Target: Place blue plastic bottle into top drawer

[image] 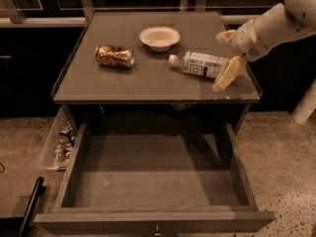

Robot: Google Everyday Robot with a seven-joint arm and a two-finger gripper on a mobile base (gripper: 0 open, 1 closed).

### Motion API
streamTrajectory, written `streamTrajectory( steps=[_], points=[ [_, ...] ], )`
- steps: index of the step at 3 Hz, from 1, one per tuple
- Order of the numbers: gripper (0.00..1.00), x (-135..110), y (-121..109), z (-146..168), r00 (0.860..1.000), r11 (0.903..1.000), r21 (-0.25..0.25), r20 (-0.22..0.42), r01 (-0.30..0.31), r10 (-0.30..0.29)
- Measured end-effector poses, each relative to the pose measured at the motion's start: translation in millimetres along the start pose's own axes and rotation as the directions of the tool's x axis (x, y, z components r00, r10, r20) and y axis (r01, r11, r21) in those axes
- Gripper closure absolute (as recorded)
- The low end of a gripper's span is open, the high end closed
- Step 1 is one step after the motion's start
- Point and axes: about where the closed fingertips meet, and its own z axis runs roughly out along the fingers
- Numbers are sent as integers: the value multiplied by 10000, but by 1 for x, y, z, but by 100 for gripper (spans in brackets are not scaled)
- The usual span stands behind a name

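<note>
The blue plastic bottle lies on its side on the cabinet top, white cap pointing left toward the bowl. My gripper is at the bottle's right end, open, with one cream finger behind the bottle and the other finger in front of it. The fingers straddle the bottle's base without closing on it. The top drawer is pulled fully out below the cabinet top, and its flat grey bottom is bare.
A dented gold-brown can lies at the left of the cabinet top. A white bowl stands at the back middle. A clear bin of small packets sits on the floor left of the drawer.
</note>
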Motion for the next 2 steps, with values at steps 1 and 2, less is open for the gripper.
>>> streamTrajectory(
  steps=[1,2],
  points=[
    [0,10,-7,16,9938,9978,610,-1062,-260,324],
    [0,16,-11,32,9891,9971,634,-1386,-418,502]
  ],
)
